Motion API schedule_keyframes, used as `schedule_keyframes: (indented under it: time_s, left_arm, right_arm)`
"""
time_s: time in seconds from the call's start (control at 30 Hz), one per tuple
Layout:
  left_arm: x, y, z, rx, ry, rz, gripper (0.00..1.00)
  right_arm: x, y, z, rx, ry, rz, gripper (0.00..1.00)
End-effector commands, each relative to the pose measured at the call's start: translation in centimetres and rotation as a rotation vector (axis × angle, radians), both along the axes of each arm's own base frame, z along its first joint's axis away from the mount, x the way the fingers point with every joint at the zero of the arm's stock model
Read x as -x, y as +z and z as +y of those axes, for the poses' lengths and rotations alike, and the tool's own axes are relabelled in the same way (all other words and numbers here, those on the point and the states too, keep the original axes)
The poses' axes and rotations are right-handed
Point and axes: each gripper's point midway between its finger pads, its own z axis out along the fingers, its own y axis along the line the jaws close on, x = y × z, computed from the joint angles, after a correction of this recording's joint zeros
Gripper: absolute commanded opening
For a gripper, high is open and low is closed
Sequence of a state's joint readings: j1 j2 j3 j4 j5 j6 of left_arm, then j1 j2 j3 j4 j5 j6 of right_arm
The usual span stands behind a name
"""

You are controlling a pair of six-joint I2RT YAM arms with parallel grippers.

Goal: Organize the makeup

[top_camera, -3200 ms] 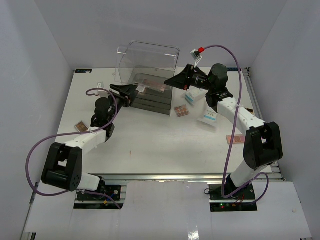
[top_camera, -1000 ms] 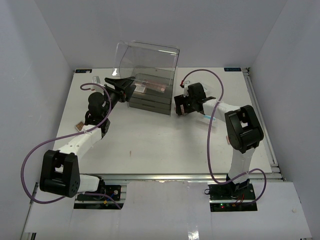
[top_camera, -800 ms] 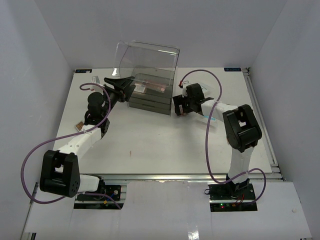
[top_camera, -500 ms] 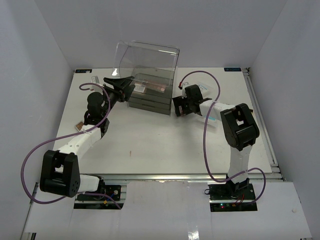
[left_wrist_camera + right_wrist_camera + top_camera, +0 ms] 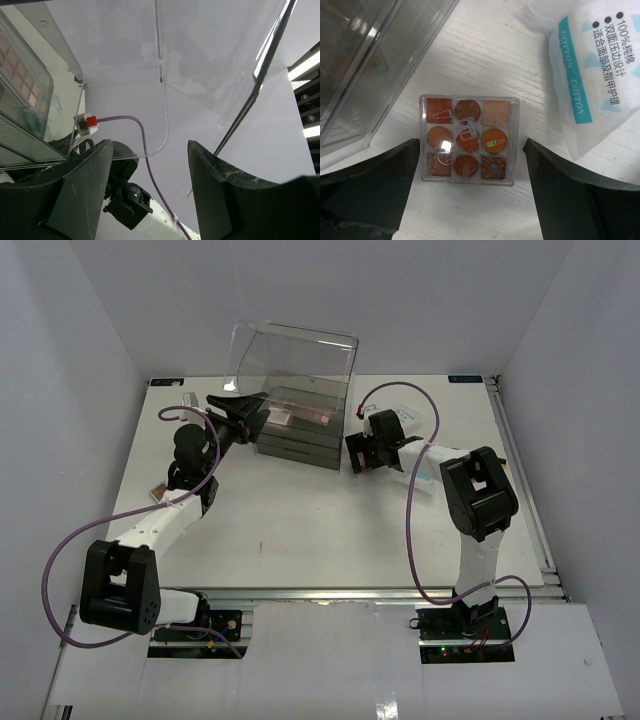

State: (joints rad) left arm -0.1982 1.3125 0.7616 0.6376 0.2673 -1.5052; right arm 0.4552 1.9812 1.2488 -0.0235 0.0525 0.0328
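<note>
Right gripper (image 5: 471,146) open, one finger on each side of the orange palette (image 5: 468,140), which lies flat on the table (image 5: 485,60) just right of the clear box (image 5: 365,75). White-and-blue packet (image 5: 590,75) lies beside the palette, farther from the box. Left gripper (image 5: 150,145) open at the box's left side, by its raised lid (image 5: 215,50)

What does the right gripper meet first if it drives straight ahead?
Most likely the square palette, flat on the table and centred between the open fingers of the right gripper. The cotton packet lies off to the side.
</note>
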Motion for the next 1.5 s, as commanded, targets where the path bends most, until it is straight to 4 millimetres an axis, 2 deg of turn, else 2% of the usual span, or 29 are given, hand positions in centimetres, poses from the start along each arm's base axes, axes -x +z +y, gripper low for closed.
schedule_keyframes:
  time_s: [0.0,0.17,0.3,0.43,0.5,0.63,0.73,0.9,1.03,1.07,1.13,1.23,1.27,1.33,1.37,1.43,1.47]
  left_arm:
    - [0.9,4.0,0.3,0.022,-0.001,-0.107,0.72]
    - [1.0,3.9,0.3,0.023,-0.003,-0.104,0.72]
    - [1.0,3.8,0.4,0.031,0.001,-0.099,0.72]
    - [1.0,4.2,0.3,0.040,-0.004,-0.099,0.72]
    - [0.9,4.7,0.4,0.040,-0.003,-0.105,0.72]
    - [0.8,5.3,0.3,0.042,-0.006,-0.110,0.72]
    - [0.5,5.5,0.3,0.049,-0.003,-0.106,0.72]
    - [0.3,6.3,0.2,0.060,-0.009,-0.106,0.72]
    - [0.3,7.0,0.1,0.055,-0.011,-0.110,0.72]
    - [0.3,7.1,0.2,0.053,-0.010,-0.109,0.73]
    - [0.4,7.4,0.2,0.050,-0.010,-0.111,0.73]
    - [0.4,7.8,0.2,0.046,-0.010,-0.110,0.73]
    - [0.4,7.8,0.1,0.045,-0.012,-0.108,0.73]
    - [0.5,7.7,0.1,0.047,-0.017,-0.104,0.73]
    - [0.5,7.6,0.1,0.049,-0.016,-0.102,0.73]
    - [0.5,7.6,0.1,0.048,-0.018,-0.099,0.73]
    - [0.6,7.6,0.0,0.049,-0.021,-0.097,0.73]
  right_arm:
    - [1.2,-1.4,0.5,0.017,0.038,0.037,0.91]
    - [1.3,-1.8,-0.1,0.048,0.030,0.036,0.83]
    - [1.7,-1.1,-0.8,0.077,0.053,0.009,0.69]
    - [2.1,1.6,-1.2,0.075,0.080,-0.051,0.56]
    - [2.9,4.4,-1.2,0.059,0.124,-0.108,0.49]
    - [6.2,8.0,-0.8,0.025,0.294,-0.165,0.35]
    - [10.0,9.2,-0.5,0.029,0.504,-0.172,0.25]
    - [16.4,12.0,0.9,0.037,0.906,-0.262,0.22]
    - [19.1,14.3,3.7,0.139,1.134,-0.415,0.21]
    - [18.9,15.2,4.1,0.187,1.163,-0.469,0.21]
    - [19.9,16.0,6.1,0.248,1.248,-0.539,0.21]
    - [19.6,16.8,8.5,0.363,1.309,-0.610,0.21]
    - [18.8,17.1,8.7,0.427,1.295,-0.626,0.21]
    - [17.5,19.0,11.0,0.494,1.281,-0.699,0.20]
    - [16.5,19.0,11.8,0.520,1.264,-0.710,0.20]
    - [14.2,20.8,12.8,0.592,1.196,-0.773,0.20]
    - [13.1,20.9,13.4,0.621,1.176,-0.789,0.19]
